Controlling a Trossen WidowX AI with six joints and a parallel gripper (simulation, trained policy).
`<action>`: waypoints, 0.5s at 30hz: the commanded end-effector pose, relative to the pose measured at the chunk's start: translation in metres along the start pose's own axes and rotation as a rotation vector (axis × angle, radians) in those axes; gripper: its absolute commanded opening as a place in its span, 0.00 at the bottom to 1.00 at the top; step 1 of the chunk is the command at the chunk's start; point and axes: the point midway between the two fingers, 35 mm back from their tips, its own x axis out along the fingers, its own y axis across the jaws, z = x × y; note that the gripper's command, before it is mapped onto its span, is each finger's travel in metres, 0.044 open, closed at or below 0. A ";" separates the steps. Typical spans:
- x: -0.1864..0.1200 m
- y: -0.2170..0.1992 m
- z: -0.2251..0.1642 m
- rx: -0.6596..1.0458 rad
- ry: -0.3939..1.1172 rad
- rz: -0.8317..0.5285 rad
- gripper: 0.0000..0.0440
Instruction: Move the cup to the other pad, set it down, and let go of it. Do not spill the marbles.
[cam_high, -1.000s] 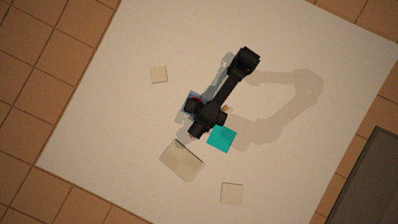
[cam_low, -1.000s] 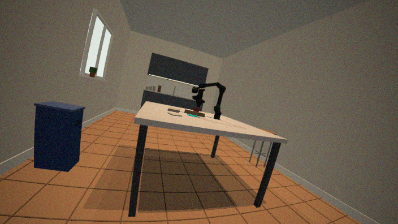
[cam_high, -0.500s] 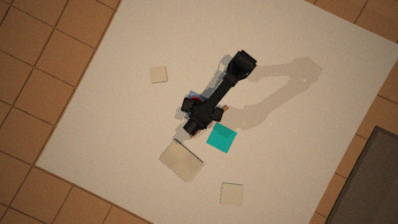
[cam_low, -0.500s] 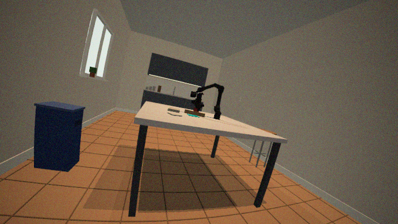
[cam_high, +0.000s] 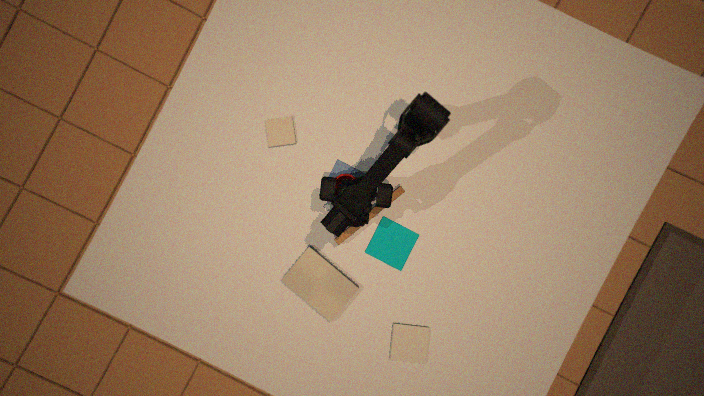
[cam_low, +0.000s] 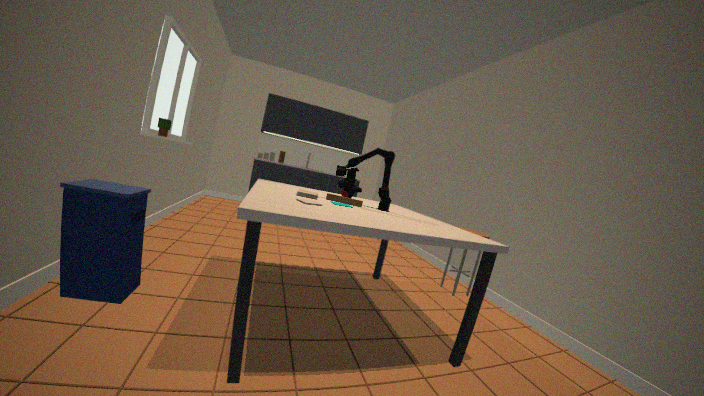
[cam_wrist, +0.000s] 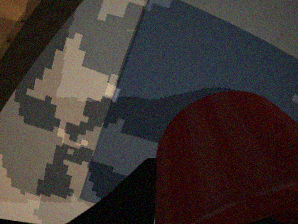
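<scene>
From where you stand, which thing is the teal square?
On the pale table, find the long brown bar under the black arm. The flat teal square lies just beside it, the only bright blue-green piece among beige ones.

Jaws lower — nearer the cup (cam_high: 345, 176) (cam_low: 345, 194) (cam_wrist: 225, 155)
</scene>
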 end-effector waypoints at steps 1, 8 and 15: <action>-0.005 -0.002 0.004 -0.031 -0.019 -0.004 0.00; -0.020 -0.005 0.012 -0.080 -0.049 -0.017 0.00; -0.036 -0.004 0.023 -0.113 -0.076 -0.031 0.00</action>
